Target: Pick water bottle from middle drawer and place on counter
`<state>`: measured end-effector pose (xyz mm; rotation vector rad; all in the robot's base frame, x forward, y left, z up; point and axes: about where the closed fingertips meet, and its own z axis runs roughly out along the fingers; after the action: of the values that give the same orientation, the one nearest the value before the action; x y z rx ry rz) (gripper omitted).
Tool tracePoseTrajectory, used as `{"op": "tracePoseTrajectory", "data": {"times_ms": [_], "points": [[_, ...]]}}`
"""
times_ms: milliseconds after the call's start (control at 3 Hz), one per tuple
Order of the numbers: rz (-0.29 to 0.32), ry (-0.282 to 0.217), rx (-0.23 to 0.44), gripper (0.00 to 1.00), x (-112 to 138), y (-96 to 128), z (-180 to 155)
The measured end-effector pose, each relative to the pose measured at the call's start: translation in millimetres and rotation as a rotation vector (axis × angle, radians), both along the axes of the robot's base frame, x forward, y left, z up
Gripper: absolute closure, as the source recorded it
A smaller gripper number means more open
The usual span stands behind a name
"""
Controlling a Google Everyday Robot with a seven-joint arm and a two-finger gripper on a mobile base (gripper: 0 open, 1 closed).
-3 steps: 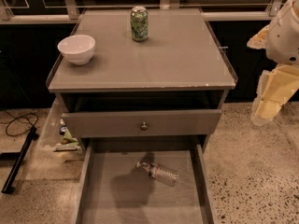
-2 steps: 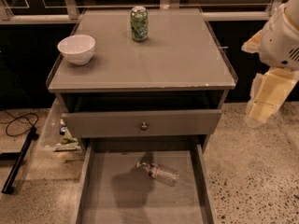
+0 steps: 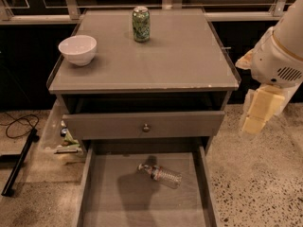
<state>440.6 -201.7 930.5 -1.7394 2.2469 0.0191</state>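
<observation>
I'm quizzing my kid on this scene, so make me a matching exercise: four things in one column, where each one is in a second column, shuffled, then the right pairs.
Things:
1. water bottle
2. green can
3. white bowl
4. my right gripper

Places:
A. on the counter's left side
B. out past the counter's right edge
C. lying on the middle drawer floor
D. upright near the counter's back edge

Pairs: 1-C, 2-D, 3-A, 4-B
</observation>
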Motion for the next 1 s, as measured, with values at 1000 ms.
{"op": "tracePoseTrajectory", "data": {"times_ms": [1000], "points": [[-0.017,0.064,0.115,0.0,-22,10,-104]]}}
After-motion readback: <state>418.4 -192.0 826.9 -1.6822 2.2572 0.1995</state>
